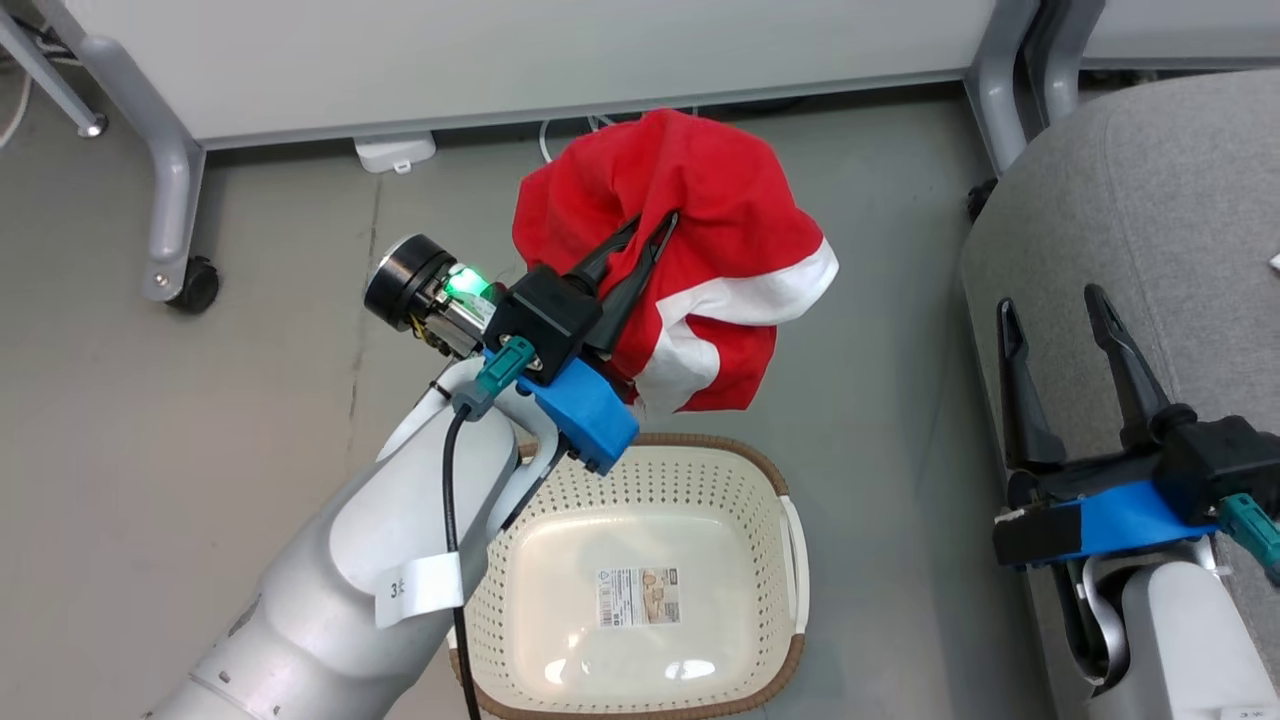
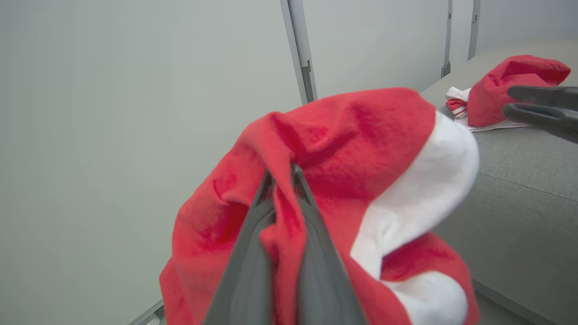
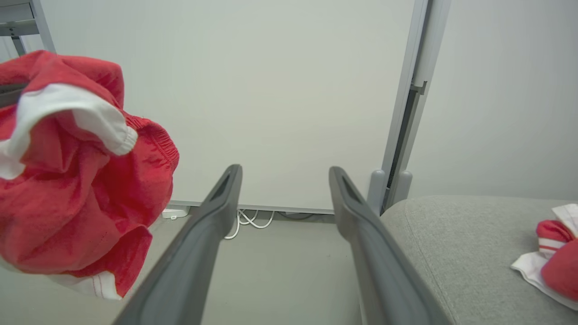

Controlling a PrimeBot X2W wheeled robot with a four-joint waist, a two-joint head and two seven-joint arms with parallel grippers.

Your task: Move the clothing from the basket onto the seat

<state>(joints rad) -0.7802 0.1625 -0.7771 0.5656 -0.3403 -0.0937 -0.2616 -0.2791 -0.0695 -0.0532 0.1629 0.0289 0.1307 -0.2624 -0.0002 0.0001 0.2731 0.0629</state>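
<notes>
A red garment with white panels [image 1: 700, 240] hangs bunched in the air above the floor, beyond the basket's far rim, with my left gripper [image 1: 655, 225] shut on a fold of it [image 2: 356, 180]. The cream perforated basket [image 1: 700, 490] stands on the floor below with nothing in it but a label. On the grey seat [image 1: 1150, 200] at the right lies a second red and white garment [image 2: 505, 90], also seen in the right wrist view [image 3: 557, 253]. My right gripper [image 1: 1055, 305] hovers open over the seat's near edge, nothing between its fingers [image 3: 212, 216].
Grey table legs on castors [image 1: 175, 200] stand at the back left, with a white panel [image 1: 520, 60] behind them. A white plug and cables [image 1: 395, 152] lie at the panel's foot. More grey legs [image 1: 1010, 80] stand beside the seat.
</notes>
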